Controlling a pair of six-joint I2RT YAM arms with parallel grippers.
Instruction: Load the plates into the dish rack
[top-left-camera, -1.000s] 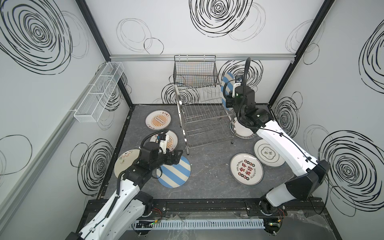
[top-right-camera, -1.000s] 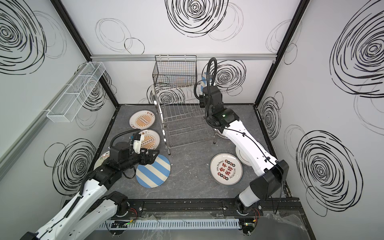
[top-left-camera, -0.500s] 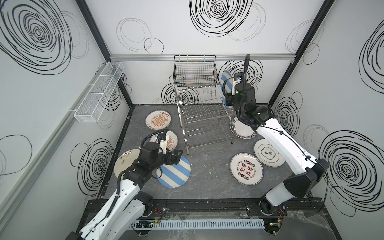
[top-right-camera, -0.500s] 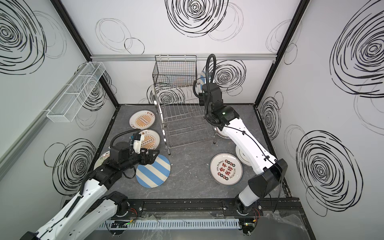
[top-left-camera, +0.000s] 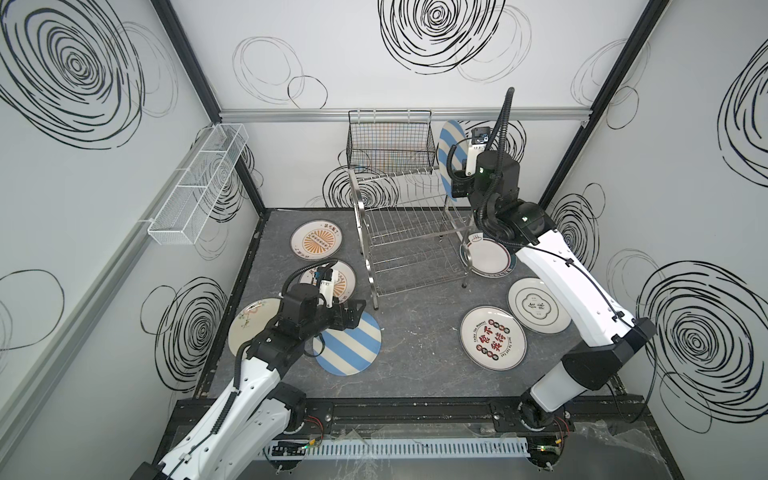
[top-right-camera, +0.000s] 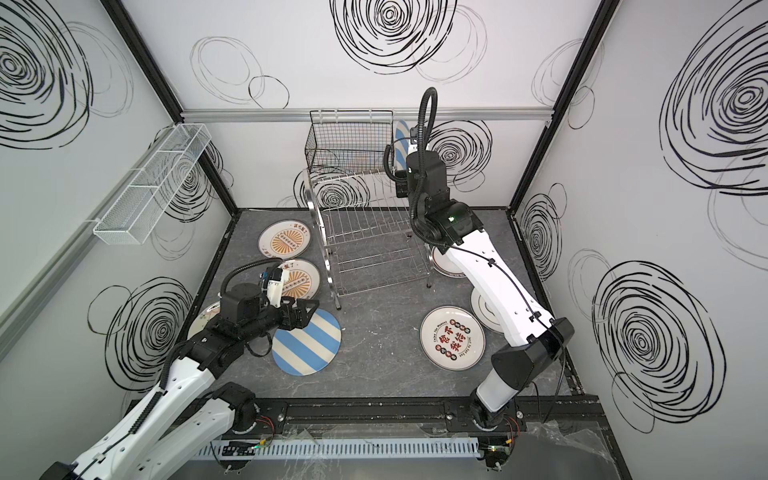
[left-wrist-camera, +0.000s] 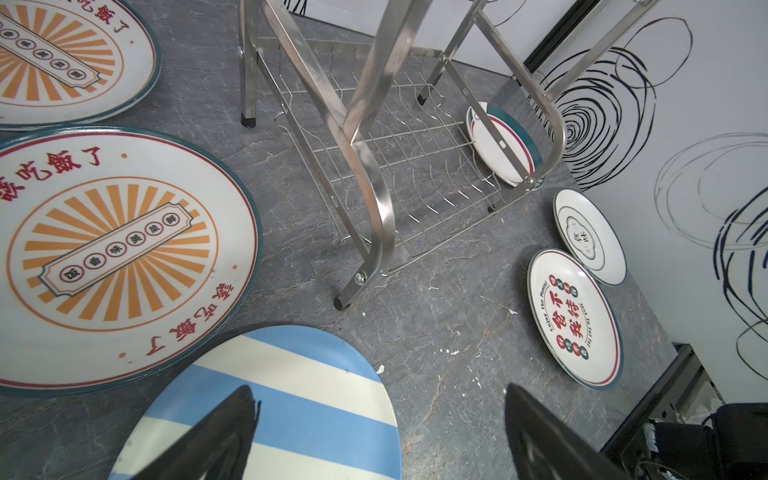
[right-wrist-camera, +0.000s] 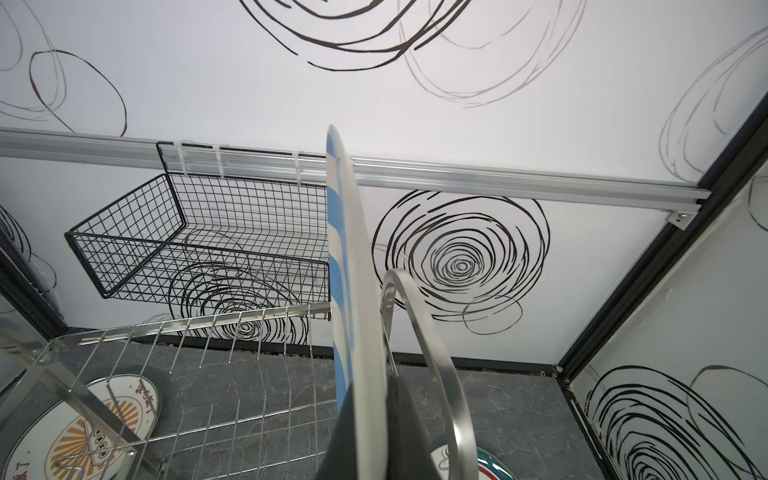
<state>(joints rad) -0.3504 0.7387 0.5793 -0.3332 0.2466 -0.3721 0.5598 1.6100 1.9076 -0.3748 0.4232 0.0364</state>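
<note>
Eight plates, 1 dish rack (top-left-camera: 409, 232). R gripper (right-wrist-camera: 371, 409) is pinched on the rim of a striped plate (right-wrist-camera: 347, 249), blue-white. It holds the plate upright on edge at the rack's top tier, right end, just inside the curved handle (right-wrist-camera: 436, 353). Can't tell if it sits in a slot.

L gripper (left-wrist-camera: 378, 392) is spread wide w/ nothing in it, low over the 2nd striped plate (top-left-camera: 353, 349), which lies flat on the floor (top-left-camera: 415, 374) front-left of rack.

- **Left of rack:** far sunburst plate (top-left-camera: 316, 246) and near sunburst plate (left-wrist-camera: 120, 257), red "吃飯了" legible on rim. Floral plate (top-left-camera: 248, 324), whitish, sits further out.
- **Right of rack:** teal-rimmed plate (top-left-camera: 490, 259) is just beside the legs.
- **Front-right of rack:** whitish plate (top-left-camera: 539, 311) marked "食味". Next to it is the red-black plate (top-left-camera: 493, 337) w/ Chinese chars and "Enjoy The Moment" along the rim.
</note>
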